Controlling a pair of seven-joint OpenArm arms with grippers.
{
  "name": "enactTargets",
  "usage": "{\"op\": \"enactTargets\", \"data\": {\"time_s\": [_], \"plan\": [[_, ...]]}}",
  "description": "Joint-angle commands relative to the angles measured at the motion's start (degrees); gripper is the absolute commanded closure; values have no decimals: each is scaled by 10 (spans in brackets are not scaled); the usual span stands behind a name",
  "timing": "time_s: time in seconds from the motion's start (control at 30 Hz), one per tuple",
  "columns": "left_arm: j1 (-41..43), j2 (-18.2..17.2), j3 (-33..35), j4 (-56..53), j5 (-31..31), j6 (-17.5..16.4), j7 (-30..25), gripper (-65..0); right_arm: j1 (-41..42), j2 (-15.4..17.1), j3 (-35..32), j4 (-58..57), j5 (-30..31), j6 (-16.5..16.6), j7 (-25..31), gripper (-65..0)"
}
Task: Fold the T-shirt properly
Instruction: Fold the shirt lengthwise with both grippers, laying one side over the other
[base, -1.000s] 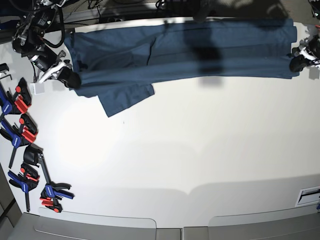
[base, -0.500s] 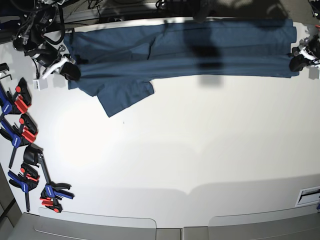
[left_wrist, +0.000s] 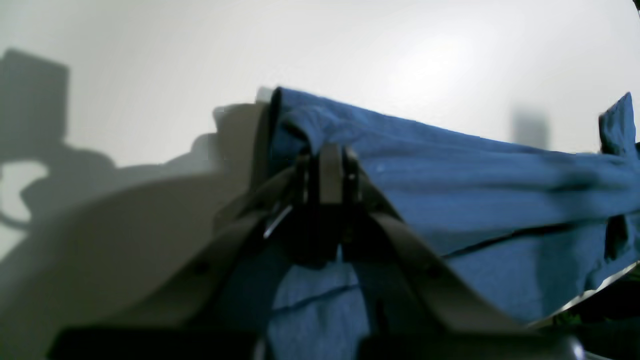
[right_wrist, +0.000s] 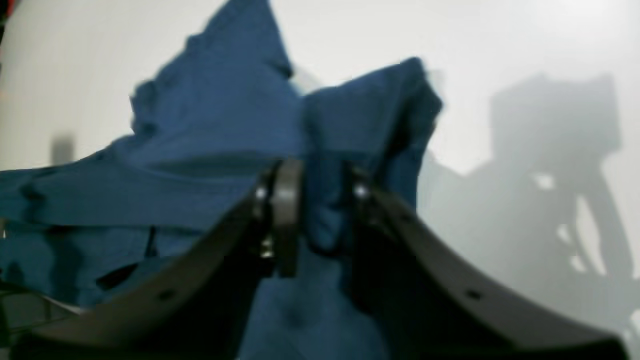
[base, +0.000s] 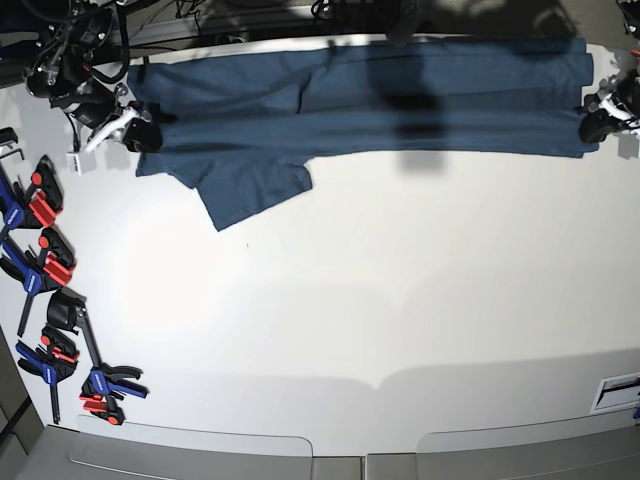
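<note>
White tabletop (base: 380, 290) carried the T-shirt (base: 400, 95), stretched along the far edge, one sleeve flopped toward the near-left. Soft, light, limp cloth, likely to sag and crease; best taken by hem corners or shoulder seams. Left hand (left_wrist: 325, 170) clamped on the fabric edge. Right hand (right_wrist: 315, 200) fingers slightly apart, cloth bunched between; grip unclear.

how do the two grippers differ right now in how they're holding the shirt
The left gripper has its jaws pressed together on a bunched edge of the T-shirt; the right gripper shows a gap between its jaws, with cloth standing in it. In the base view the left gripper sits at the shirt's right end, the right gripper at its left end by the sleeve. Both are at the shirt's edges, low over the white table.
</note>
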Motion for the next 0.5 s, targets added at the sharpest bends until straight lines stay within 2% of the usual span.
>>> {"op": "enactTargets", "data": {"time_s": [0.0,0.07,0.1,0.27,0.47], "plan": [[-2,-14,-5,10,-12,-4,-12,-50,3,11,5,11,12,2,11,-156],[-2,-15,-5,10,-13,-4,-12,-121,3,11,5,12,12,1,11,-156],[-2,-16,-5,10,-17,-4,-11,-135,4,11,5,12,12,-1,11,-156],[-1,-23,-5,10,-47,-4,-11,-136,4,11,9,12,13,-2,11,-156],[-2,-47,-5,11,-82,-5,-2,-137,10,15,52,28,56,-2,11,-156]]}}
